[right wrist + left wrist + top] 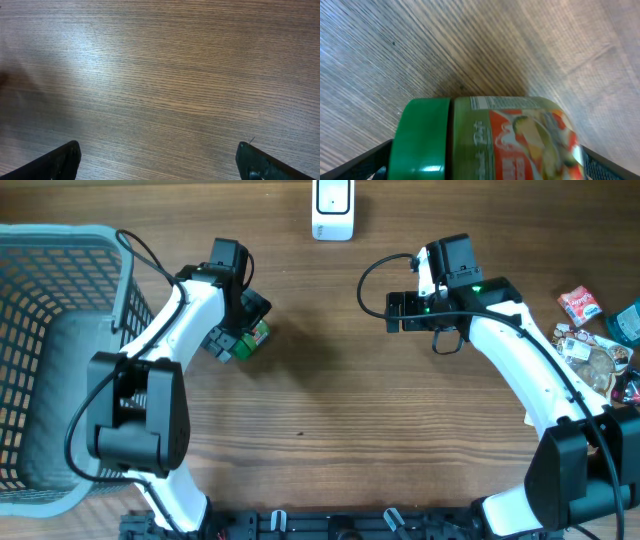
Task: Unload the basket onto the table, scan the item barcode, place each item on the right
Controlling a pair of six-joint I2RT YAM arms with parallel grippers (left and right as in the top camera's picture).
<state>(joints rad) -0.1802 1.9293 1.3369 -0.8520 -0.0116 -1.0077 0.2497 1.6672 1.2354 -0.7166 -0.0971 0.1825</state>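
Since the jar [520, 140] appears to be lying on its side on the tabletop [470, 45], to the left of the white scanner [333, 210] and nearer the robot, it is judged likely to roll if nudged. Its green lid [420, 142] and labelled body are seen between the fingers of the left pincer [238, 330], which is spread as wide as it goes; no firm hold on the jar can be made out. The right pincer [159, 162] is likewise spread fully and nothing is held in it; it is hung over bare wood just right of the scanner and nearer the robot. The jar is expected to be stiff, smooth and fairly weighty if full, perhaps breakable. A hold end to end, on lid and base, or around the body away from the printing, is advised, so that the barcode is left uncovered. A pale strip [505, 103] at the label's edge is too blurred to be read.
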